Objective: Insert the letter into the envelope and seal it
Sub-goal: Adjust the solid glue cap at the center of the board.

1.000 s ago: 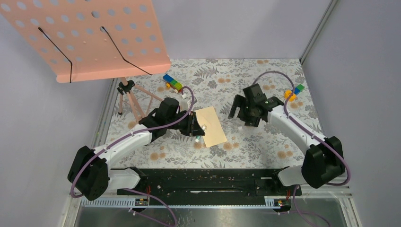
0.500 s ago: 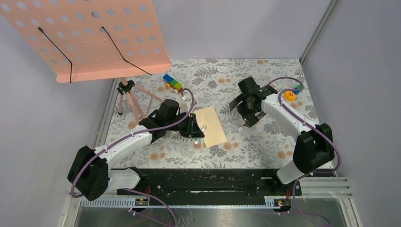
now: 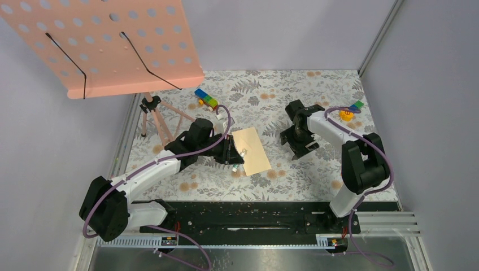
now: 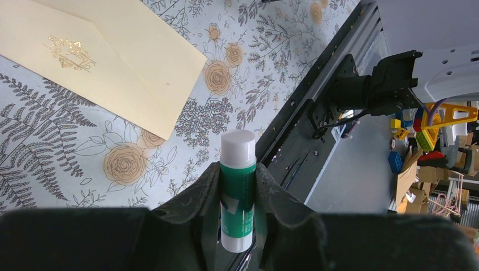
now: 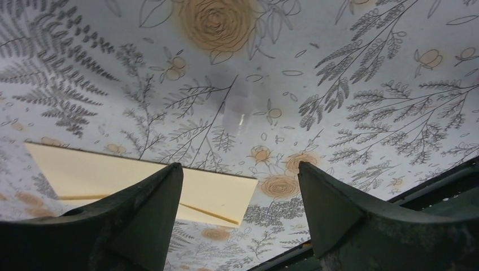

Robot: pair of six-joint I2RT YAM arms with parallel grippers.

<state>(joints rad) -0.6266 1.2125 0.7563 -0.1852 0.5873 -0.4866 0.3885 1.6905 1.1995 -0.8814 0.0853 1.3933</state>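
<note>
The tan envelope point(image 3: 252, 150) lies flat mid-table, its flap line and a gold emblem facing up point(image 4: 113, 51); the right wrist view catches one long edge of it point(image 5: 217, 192). The letter is out of view. My left gripper point(image 3: 237, 158) hovers at the envelope's left edge, shut on a green glue stick with a white cap point(image 4: 238, 186), which is clamped between the two fingers point(image 4: 237, 169). To the envelope's right, my right gripper point(image 3: 300, 148) hangs over the floral cloth with its fingers spread wide and nothing between them point(image 5: 239, 166).
A pink perforated board point(image 3: 113, 45) on a wooden tripod point(image 3: 155, 118) overhangs the back left. Toy blocks lie at the back point(image 3: 207, 99) and near the right wall point(image 3: 350, 111). The black base rail point(image 3: 248, 214) runs along the near edge.
The right arm has drawn its elbow in and up, and its gripper has turned and shifted slightly nearer. The left arm, glue stick and envelope have stayed put.
</note>
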